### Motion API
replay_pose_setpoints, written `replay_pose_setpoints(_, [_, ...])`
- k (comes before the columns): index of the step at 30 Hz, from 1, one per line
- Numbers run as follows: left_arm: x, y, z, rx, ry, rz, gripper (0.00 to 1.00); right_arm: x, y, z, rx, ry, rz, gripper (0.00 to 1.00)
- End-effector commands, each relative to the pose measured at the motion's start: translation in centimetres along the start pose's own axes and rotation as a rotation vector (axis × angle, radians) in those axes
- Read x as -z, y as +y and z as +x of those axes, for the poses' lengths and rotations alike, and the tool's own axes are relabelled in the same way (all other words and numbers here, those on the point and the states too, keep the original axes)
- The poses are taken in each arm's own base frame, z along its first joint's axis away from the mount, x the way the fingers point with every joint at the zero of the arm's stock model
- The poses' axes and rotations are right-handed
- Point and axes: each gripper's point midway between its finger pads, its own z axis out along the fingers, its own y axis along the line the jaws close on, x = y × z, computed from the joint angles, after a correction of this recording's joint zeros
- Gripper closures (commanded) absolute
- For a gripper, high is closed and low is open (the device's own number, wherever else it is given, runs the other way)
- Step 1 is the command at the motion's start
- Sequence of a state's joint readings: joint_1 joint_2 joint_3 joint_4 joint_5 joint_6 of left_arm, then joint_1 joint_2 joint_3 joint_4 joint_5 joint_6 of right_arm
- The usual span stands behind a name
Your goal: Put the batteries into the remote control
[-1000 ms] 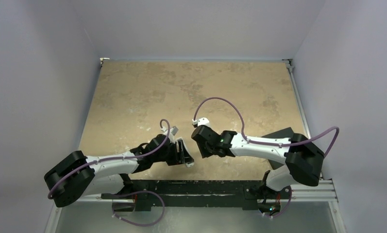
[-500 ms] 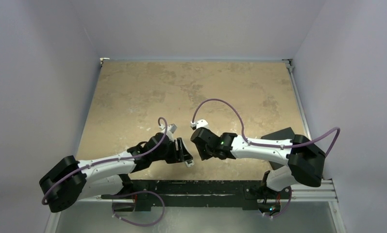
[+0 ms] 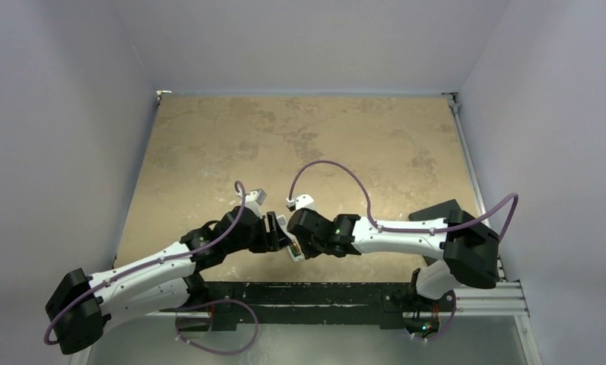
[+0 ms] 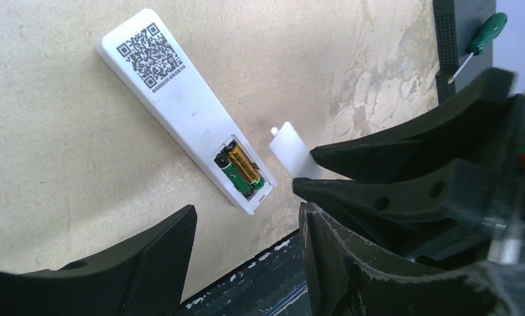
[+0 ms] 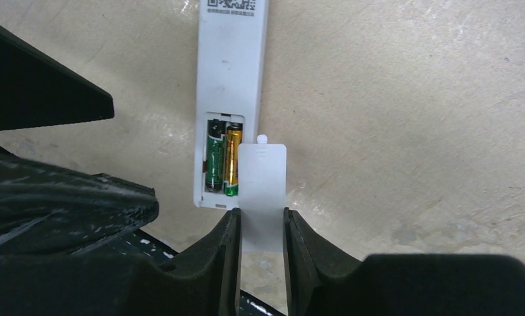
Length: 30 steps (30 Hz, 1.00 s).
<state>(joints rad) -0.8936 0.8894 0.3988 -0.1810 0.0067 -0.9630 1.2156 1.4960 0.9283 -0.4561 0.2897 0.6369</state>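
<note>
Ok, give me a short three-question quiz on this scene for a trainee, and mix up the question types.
1. True or false: the slim white remote control lies with its buttons facing up.
2. What does the right hand grip? A, a metal spoon; B, the flat white battery cover; C, nothing.
3. How many small cylindrical batteries sit in the remote's open recess?

Key: 1, false: its plain back with the printed code faces up. 2, B. 3, two.
</note>
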Motion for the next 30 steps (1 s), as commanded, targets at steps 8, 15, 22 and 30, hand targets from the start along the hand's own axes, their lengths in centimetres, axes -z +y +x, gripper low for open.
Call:
replay_pose_setpoints(8, [4.6,-2.3,-3.5,-0.066,-0.120,0.028,0.42,-0.7,3.1,-1.9,-0.026,-0.030,-0.018,0.79])
replay_pose_setpoints(15, [5.4,-2.4,-4.0,-0.078,-0.137,0.027,0.42,-1.2,3.3,-1.7,-0.031,-0.019,-0.009,0.79])
replay_pose_setpoints(22, [5.6,-2.2,-4.2,-0.088,-0.148,0.014,0.43,-1.8,3.5,-1.2,-0.027,-0.003,0.002,0.78])
replay_pose_setpoints(30, [6.0,-2.2,-4.4,-0.085,-0.159,0.015,0.43,-2.1,3.3,-1.1,-0.029,0.000,0.015,0.71])
